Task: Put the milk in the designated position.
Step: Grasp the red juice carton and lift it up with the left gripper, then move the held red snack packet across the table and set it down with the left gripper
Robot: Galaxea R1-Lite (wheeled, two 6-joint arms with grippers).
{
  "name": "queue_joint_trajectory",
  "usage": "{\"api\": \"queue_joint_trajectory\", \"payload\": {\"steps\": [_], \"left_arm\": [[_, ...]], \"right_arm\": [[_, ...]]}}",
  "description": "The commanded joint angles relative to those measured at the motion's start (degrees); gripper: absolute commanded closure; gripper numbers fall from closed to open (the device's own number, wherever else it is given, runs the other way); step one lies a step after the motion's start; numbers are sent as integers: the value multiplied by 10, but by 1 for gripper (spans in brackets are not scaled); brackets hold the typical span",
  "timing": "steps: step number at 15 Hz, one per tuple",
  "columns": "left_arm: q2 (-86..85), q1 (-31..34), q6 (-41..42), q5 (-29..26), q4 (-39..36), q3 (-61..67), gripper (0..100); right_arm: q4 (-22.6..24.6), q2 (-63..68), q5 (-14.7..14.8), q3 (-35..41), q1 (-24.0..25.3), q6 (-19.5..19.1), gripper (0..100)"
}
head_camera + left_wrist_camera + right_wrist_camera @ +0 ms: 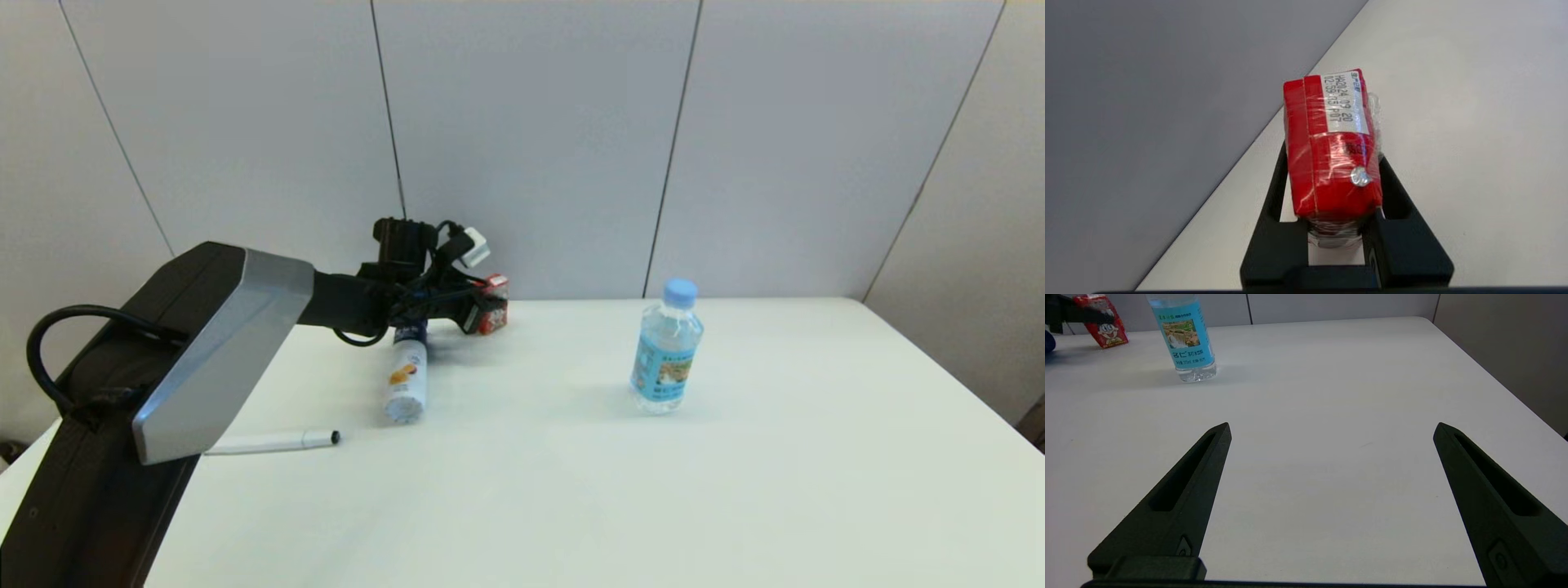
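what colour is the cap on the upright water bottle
Light blue. The water bottle's cap shows best in the head view; the right wrist view cuts it off.

1. You see the milk [1331,151] as a bright red carton; its top carries a white label with dark printed characters and a small silver foil dot.
2. On its front, in the right wrist view, you see a white cartoon face [1107,330].
3. The water bottle [667,349] is clear with a light blue cap and a light blue label bearing a brownish picture.
4. The lying cylindrical bottle [406,376] is white with a dark blue cap and an orange mark.
5. The marker [273,442] is white with a black tip.
6. The table [620,490] is plain white.
7. The wall panels [531,139] are pale grey with dark seams.
8. Both grippers' fingers [1180,498] are matte black.
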State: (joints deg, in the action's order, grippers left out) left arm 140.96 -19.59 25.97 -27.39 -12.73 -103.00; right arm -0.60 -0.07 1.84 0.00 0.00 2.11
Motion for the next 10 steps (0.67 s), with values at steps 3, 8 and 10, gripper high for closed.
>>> {"api": "queue_joint_trajectory", "payload": {"steps": [3, 8, 10], "left_arm": [[-42, 0, 1, -1, 17, 4, 100], [-154, 0, 2, 2, 31, 39, 100], [-220, 1, 1, 11, 41, 83, 100]], "right_arm": [[0, 1, 0, 0, 0, 0, 0], [0, 1, 0, 0, 0, 0, 0], [0, 1, 0, 0, 0, 0, 0]]}}
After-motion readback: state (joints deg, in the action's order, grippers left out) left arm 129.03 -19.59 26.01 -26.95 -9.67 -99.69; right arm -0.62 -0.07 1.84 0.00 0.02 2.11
